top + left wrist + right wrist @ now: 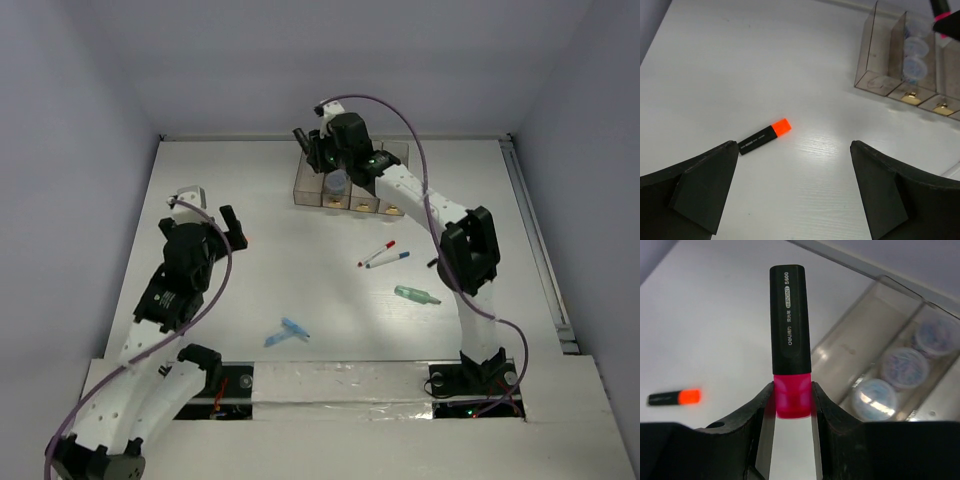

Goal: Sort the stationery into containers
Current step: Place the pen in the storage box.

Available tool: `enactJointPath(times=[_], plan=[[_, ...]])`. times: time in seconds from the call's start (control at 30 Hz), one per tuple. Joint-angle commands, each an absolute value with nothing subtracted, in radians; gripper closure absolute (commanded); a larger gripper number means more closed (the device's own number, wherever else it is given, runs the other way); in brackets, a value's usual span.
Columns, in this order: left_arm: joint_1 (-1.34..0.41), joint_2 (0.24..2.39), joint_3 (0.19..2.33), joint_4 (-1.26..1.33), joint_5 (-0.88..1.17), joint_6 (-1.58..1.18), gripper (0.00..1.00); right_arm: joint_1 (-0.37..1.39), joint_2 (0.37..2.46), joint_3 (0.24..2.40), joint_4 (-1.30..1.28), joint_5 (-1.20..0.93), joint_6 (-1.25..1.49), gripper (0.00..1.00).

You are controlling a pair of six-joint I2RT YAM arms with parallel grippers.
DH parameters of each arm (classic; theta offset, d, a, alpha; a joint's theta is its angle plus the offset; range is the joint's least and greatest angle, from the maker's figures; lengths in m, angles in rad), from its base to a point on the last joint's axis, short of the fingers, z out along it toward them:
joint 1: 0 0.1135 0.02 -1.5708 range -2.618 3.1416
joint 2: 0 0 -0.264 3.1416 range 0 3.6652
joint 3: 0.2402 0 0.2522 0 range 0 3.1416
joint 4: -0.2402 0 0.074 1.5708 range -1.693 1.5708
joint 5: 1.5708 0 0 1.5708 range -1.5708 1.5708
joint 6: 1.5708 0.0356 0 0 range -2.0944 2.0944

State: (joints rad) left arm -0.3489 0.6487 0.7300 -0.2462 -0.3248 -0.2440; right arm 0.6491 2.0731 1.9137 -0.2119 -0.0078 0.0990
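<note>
The pink marker [788, 325] is gripped by the right gripper [792, 396]. Its jaws are closed narrowly on the pink cap, so that the black barrel stands out beyond the fingertips. The marker is held in the air at the left end of the bins [855, 342]; whether it is already over the leftmost bin cannot be told. That bin appears empty, and round clear jars [905, 367] are lined up in the one beside it.

The step in hand is judged to be the dropping of this marker into a bin. To do it well, the barrel should be brought fully over the narrow opening and lined up with its length before the jaws are parted. A crosswise release would likely leave the marker bridged on the walls. A low release is advised, so that it is not bounced out.

The left gripper [794, 150] is held wide open and empty above the table [250, 180]. The orange marker [764, 136] lies flat just ahead of it, touched by neither finger.

The pink marker is a short, flat-sided black barrel printed with white lettering, and its cap is translucent bright pink. Two pens [383, 255], a green piece [416, 295] and a blue piece [288, 332] lie unsorted, well apart from the bins.
</note>
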Motion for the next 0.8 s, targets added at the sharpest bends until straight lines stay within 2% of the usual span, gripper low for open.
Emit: enactJointPath(times=[0.0,0.2,0.5,0.53,0.57,0.63,0.67,0.73,0.77], plan=[[-0.342,0.725,0.784,-0.242,-0.325,-0.232,0.07,0.603,2.17,1.992,-0.238,0.038,0.205,1.0],[-0.333,0.85,0.811,-0.262,-0.328,-0.225,0.07,0.562,2.293,2.112,-0.265,0.078,0.297,0.99],[-0.293,0.966,0.825,-0.275,-0.319,-0.222,0.09,0.541,2.396,2.212,-0.265,0.054,0.357,0.91],[-0.293,0.971,0.825,-0.275,-0.319,-0.221,0.09,0.541,2.399,2.21,-0.262,0.057,0.365,0.88],[-0.293,0.983,0.827,-0.278,-0.318,-0.221,0.09,0.541,2.401,2.209,-0.258,0.061,0.368,0.79],[-0.284,0.994,0.827,-0.278,-0.318,-0.221,0.09,0.541,2.402,2.203,-0.256,0.08,0.373,0.69],[-0.284,1.003,0.828,-0.279,-0.318,-0.221,0.1,0.541,2.402,2.201,-0.252,0.077,0.377,0.56],[-0.275,1.022,0.833,-0.278,-0.319,-0.219,0.12,0.541,2.392,2.192,-0.241,0.074,0.38,0.41],[-0.275,1.029,0.838,-0.279,-0.319,-0.218,0.12,0.541,2.385,2.191,-0.239,0.071,0.383,0.37]])
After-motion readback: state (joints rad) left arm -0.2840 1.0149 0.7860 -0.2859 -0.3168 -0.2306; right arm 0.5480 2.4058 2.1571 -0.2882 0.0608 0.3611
